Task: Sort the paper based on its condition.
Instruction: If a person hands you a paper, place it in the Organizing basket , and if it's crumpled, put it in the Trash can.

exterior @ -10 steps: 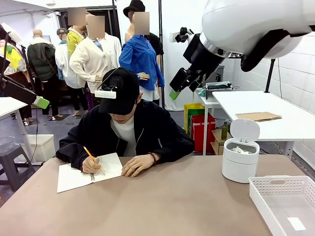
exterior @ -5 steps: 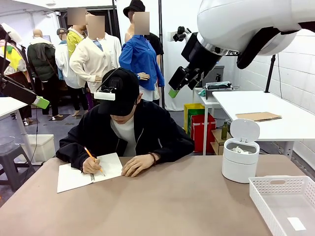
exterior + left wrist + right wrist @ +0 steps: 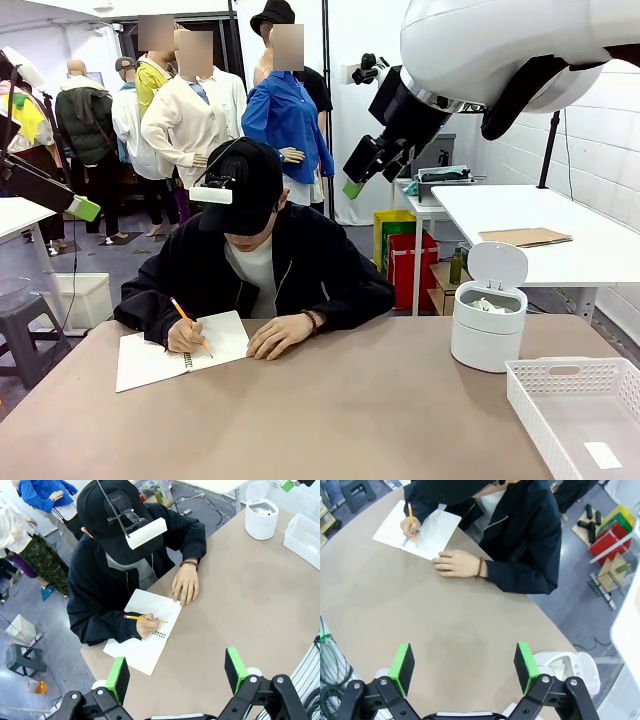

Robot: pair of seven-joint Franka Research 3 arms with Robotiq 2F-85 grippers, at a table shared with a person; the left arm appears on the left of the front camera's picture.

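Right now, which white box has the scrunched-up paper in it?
The open round bin holds the scrunched paper. The square basket beside it holds just a flat slip.

Bright even light; wrist edges perhaps distorted.

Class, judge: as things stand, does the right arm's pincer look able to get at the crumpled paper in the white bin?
Probably yes: the white bin has its lid open, the paper lies exposed inside, and the open right pincer hangs high above with nothing between.
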